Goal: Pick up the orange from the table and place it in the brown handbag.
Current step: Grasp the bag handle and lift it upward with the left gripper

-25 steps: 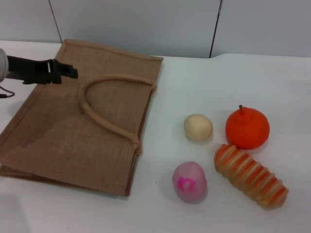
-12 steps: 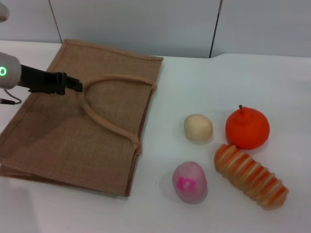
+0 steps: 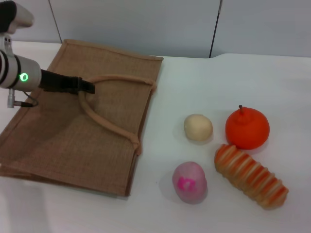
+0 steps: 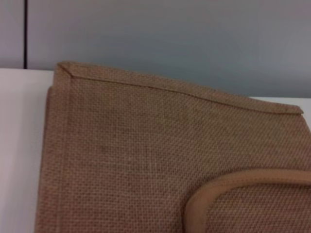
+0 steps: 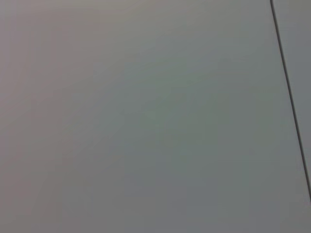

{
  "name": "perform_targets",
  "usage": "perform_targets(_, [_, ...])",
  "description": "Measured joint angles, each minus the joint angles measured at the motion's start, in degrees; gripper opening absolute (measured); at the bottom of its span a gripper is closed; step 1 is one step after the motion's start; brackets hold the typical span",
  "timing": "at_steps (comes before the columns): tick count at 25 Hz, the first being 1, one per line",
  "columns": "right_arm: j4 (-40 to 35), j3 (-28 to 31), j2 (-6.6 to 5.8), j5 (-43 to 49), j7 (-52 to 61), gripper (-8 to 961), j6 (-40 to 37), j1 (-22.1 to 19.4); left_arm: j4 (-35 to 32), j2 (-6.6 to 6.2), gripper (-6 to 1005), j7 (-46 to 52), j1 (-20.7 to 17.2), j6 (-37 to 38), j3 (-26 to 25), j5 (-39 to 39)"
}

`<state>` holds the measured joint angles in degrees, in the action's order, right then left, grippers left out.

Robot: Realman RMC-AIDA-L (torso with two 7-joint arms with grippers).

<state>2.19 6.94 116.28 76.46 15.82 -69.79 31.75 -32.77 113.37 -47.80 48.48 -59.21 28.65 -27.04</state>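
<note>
**Orange untouched; left gripper at the bag's handle**

Judging by how things lie, the task is at an early stage. The orange (image 3: 247, 127) sits on the table (image 3: 204, 213) on the robot's right side, stem up, well apart from the brown handbag (image 3: 63, 141). It lies just behind a striped bread (image 3: 251, 175) and beside a cream ball (image 3: 198, 127), with a pink ball (image 3: 189, 181) nearer the robot. Nothing grips it. The handbag lies flat on the left, its mouth apparently closed, with one rope handle (image 3: 104, 119) looped across its upper face. Opening the bag, picking up the orange and dropping it in all appear to remain.

The left gripper (image 3: 87, 87) reaches in from the left, over the bag, its dark tip at the upper bend of the rope handle. From the head view the tip looks narrow, but whether its fingers are spread or pressed together, or already pinching the rope, cannot be told. The left wrist view shows only burlap and a curve of handle, not the fingers.

The right gripper is out of sight; its wrist camera faces a blank grey wall.
</note>
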Motion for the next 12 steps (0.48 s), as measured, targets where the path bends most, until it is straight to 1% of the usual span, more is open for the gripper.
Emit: perform_targets(12, [0.16,0.0,0.0,0.0,0.05,798,0.0,-0.02,2.82,0.71,578,-0.96,0.19,3.3,0.0,0.1])
